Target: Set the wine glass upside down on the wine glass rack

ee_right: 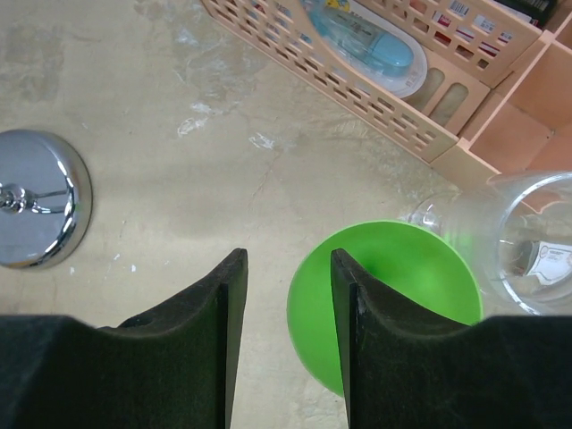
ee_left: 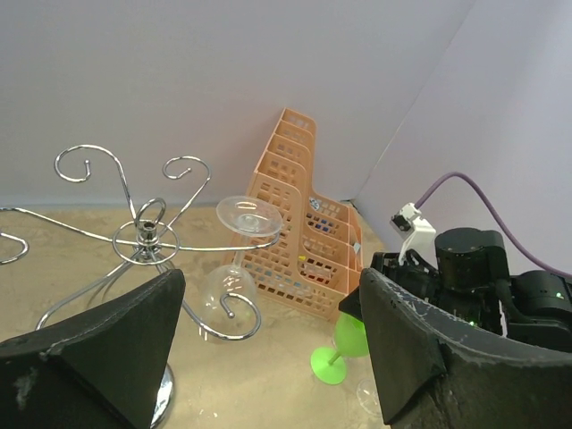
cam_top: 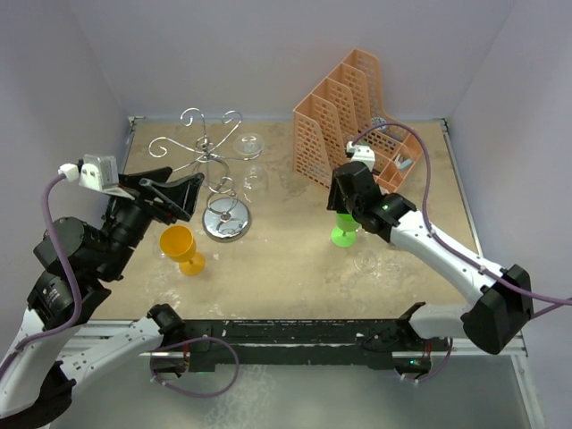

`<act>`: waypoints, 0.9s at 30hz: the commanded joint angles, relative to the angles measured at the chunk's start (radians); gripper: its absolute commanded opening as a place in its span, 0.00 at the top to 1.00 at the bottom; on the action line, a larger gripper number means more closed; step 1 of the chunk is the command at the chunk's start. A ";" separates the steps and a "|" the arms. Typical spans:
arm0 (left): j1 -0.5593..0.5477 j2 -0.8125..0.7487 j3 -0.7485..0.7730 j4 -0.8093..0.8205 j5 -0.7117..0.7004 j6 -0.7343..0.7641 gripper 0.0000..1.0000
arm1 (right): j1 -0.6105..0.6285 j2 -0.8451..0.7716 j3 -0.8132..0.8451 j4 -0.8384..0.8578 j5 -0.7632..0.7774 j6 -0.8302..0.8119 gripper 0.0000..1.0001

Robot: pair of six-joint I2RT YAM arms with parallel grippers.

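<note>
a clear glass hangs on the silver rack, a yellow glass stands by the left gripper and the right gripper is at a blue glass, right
Not blue: the right gripper is at a green glass, as the right wrist view shows. The clear glass does hang on the silver rack, and the yellow glass stands by the left gripper.

a beige, scuffed table [cam_top: 286, 277] carries everything. the wine glass rack [cam_top: 225, 220] stands on its round shiny base left of centre, with a yellow goblet [cam_top: 181, 248] upright near it. an orange mesh organiser [cam_top: 344, 112] sits at the back right. nearer, a green wine glass [cam_top: 342, 236] stands just beside a clear glass [ee_right: 536, 246].
</note>
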 commanded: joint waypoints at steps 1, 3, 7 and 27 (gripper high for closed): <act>0.000 0.006 0.027 0.061 0.018 -0.011 0.24 | 0.000 0.025 0.025 0.020 0.007 -0.011 0.56; 0.001 0.006 0.029 0.061 0.016 -0.017 0.25 | 0.001 0.038 0.020 0.028 0.024 -0.013 0.58; 0.000 0.009 0.026 0.065 0.004 -0.032 0.25 | -0.001 0.057 0.018 0.020 0.044 -0.007 0.62; 0.000 0.107 0.108 0.061 0.099 -0.060 0.26 | -0.001 -0.047 -0.025 0.107 -0.005 0.007 1.00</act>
